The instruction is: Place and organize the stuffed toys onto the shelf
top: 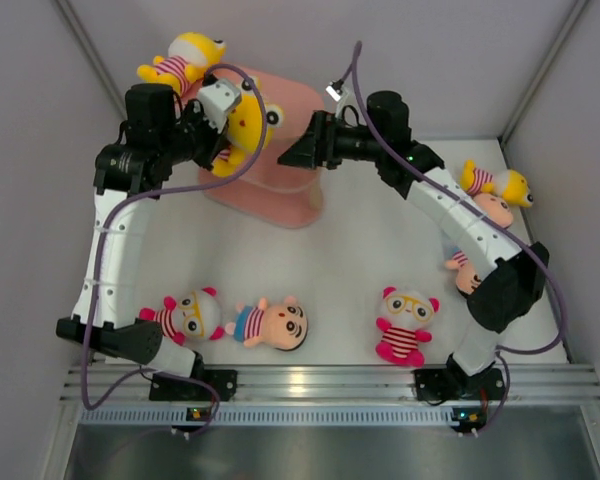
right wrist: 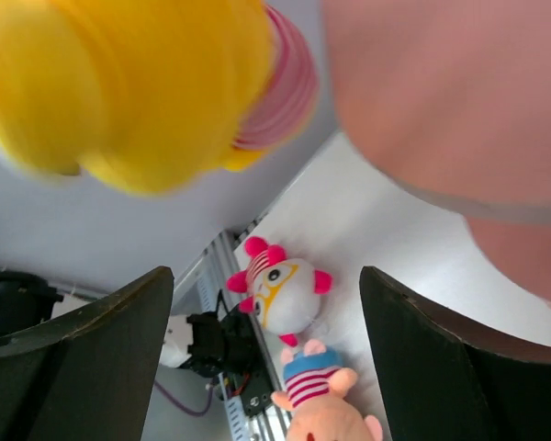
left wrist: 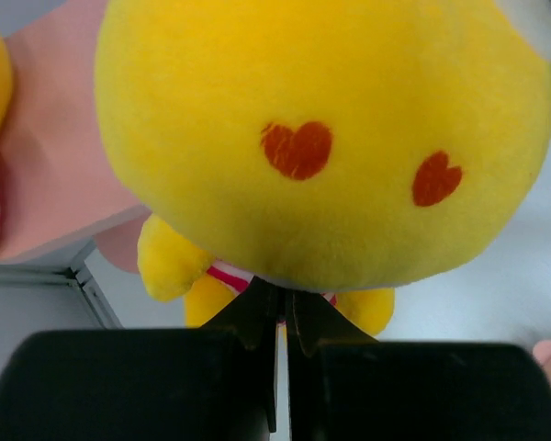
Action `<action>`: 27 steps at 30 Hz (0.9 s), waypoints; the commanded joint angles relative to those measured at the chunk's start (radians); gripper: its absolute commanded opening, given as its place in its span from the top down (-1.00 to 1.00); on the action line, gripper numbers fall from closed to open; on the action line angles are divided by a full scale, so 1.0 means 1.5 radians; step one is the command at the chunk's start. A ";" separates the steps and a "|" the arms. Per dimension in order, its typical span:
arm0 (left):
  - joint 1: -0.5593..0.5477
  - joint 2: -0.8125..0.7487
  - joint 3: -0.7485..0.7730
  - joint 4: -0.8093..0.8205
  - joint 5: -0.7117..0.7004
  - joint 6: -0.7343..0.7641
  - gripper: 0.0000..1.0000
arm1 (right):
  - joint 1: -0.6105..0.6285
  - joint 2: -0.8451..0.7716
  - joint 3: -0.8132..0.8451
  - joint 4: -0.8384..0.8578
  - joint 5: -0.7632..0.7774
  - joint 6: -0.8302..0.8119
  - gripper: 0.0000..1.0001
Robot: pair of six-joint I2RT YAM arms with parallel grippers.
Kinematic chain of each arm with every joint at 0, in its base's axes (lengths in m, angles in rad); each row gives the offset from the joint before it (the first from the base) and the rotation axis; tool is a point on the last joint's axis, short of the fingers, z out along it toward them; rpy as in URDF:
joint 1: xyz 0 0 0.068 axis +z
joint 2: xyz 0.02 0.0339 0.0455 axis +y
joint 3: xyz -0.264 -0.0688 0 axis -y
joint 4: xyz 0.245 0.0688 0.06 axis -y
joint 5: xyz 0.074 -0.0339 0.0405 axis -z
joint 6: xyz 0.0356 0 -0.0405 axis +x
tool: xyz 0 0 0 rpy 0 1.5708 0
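At upper centre of the top view, the shelf (top: 285, 195) stands on the desk (top: 350, 250). Its long axis runs roughly left to right of the frame, and I cannot separate its tiers from above.

My left claw (left wrist: 283, 317) is pinched narrow on a yellow toy (left wrist: 321, 138), gripping at the striped shirt just below the head. In the left wrist view the head fills the upper frame, showing two red heart marks, and the body points down toward the claw. The top and right side of the head are cut off. From above, this toy's long axis runs lower left to upper right, with the head over the shelf.

A second yellow toy (top: 183, 62) lies at the shelf's upper-left end, partly behind the left arm.

My right claw (top: 288, 152) is spread wide and holds nothing, just right of the held toy. Its wrist view shows blurred yellow and pink up close.

Lower on the desk lie a glasses toy (top: 188, 315), a peach-faced toy (top: 275, 323) and another glasses toy (top: 407, 325). A third yellow toy (top: 502, 183) lies at right, beside two further peach-faced toys (top: 492, 210) that are largely hidden beneath the right arm.
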 commanded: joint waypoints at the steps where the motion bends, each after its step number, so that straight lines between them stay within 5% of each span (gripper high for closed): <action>1: -0.003 0.037 0.094 0.083 -0.073 -0.116 1.00 | -0.047 -0.107 -0.086 0.091 0.093 0.001 -0.65; 9: -0.003 0.198 0.273 0.084 -0.176 -0.137 1.00 | -0.060 -0.225 -0.187 0.049 0.155 -0.068 -0.69; 16: -0.003 0.279 0.315 0.093 -0.197 -0.104 1.00 | -0.062 -0.277 -0.247 0.025 0.181 -0.105 -0.70; 23: -0.003 0.295 0.316 0.121 -0.195 -0.087 0.42 | -0.062 -0.278 -0.265 0.029 0.175 -0.104 -0.71; 27: -0.003 0.297 0.317 0.128 -0.209 -0.084 0.35 | -0.062 -0.280 -0.281 0.038 0.173 -0.100 -0.71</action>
